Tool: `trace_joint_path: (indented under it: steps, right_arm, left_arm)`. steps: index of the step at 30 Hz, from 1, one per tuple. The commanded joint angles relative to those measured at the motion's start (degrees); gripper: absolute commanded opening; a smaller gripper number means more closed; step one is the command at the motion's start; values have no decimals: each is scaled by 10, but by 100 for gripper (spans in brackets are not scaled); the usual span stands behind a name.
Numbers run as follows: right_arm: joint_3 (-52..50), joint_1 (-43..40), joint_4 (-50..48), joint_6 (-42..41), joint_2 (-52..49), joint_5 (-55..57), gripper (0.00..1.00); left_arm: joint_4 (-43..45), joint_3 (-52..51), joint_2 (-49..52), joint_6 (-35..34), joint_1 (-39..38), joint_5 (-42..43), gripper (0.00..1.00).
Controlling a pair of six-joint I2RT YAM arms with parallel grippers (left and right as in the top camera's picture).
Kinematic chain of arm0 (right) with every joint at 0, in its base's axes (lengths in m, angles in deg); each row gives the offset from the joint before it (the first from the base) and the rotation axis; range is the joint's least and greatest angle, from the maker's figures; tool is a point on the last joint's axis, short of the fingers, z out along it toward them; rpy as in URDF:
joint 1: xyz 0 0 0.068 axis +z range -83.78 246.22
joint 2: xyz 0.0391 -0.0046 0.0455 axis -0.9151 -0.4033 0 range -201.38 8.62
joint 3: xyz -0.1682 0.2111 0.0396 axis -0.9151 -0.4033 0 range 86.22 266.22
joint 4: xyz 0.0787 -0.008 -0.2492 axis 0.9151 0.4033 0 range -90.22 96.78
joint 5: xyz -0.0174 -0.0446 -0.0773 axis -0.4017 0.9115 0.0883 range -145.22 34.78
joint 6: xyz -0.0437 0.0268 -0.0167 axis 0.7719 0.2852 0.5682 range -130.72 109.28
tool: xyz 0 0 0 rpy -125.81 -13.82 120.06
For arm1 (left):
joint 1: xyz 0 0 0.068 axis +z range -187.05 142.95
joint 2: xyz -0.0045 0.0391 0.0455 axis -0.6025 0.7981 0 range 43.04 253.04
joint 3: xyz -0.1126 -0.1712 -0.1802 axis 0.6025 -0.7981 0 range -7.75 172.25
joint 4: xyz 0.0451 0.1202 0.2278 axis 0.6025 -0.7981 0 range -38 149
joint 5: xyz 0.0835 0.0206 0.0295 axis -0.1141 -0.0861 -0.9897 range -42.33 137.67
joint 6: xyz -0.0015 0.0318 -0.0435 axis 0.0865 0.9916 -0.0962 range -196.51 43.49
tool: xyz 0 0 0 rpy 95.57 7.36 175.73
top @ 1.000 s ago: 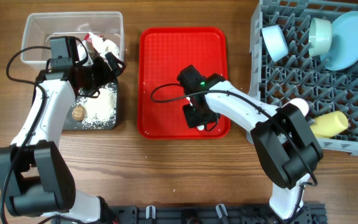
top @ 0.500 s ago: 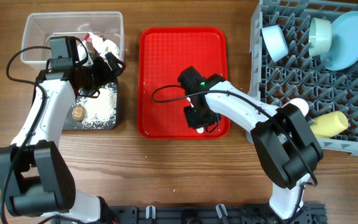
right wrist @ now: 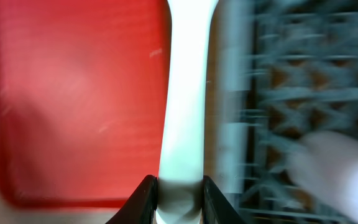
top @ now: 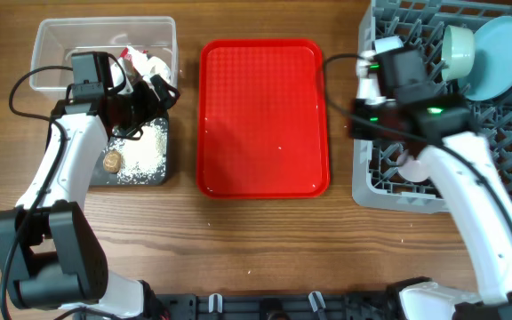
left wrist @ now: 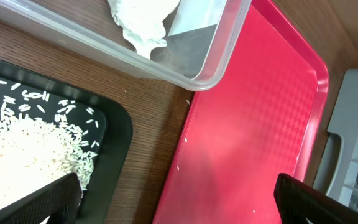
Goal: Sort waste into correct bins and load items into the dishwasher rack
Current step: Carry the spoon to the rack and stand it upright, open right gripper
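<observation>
Right gripper (right wrist: 180, 186) clamps a blurred white utensil (right wrist: 185, 93) over the border of red tray (top: 265, 116) and rack (top: 505, 169); left gripper (left wrist: 176, 190), 2 fingers wide apart, hangs beside the black tray (left wrist: 110, 149) of rice

Wooden table (top: 256, 240) carries clear bin (top: 60, 49), black tray (top: 160, 178), red tray (top: 265, 116), dishwasher rack (top: 372, 173)

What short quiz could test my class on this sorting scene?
1. True or false: a cup stands on the red tray.
2. What does the right gripper hold? A) white utensil B) yellow sponge C) paper napkin
3. Fill in: the rice lies on a ____ tray.

Key: 1. False. 2. A. 3. black; it is the black tray.
</observation>
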Motion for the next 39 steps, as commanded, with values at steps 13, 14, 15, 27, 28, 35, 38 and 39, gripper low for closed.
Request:
trace_joint_path:
  steps: [13,14,15,27,28,35,38,39]
  right_arm:
    - [-35,-120,18,60,-24,66,61]
    - [-35,-120,18,60,-24,66,63]
    - [-35,-120,18,60,-24,66,65]
    - [-33,-101,-7,75,-22,-50,74]
    - [-33,-81,-14,75,-22,-48,77]
    - [8,2,-16,10,69,31,100]
    - [15,10,-16,10,169,-1,100]
    - [15,10,-16,10,197,-25,100]
  left_arm:
    - [0,2,-5,7,2,-3,100]
    - [0,2,-5,7,2,-3,100]
    - [0,2,-5,7,2,-3,100]
    - [0,2,-5,7,2,-12,100]
    - [0,2,-5,7,2,-12,100]
    - [0,2,-5,1,2,-12,100]
    - [0,2,-5,1,2,-12,100]
    - [0,2,-5,1,2,-12,100]
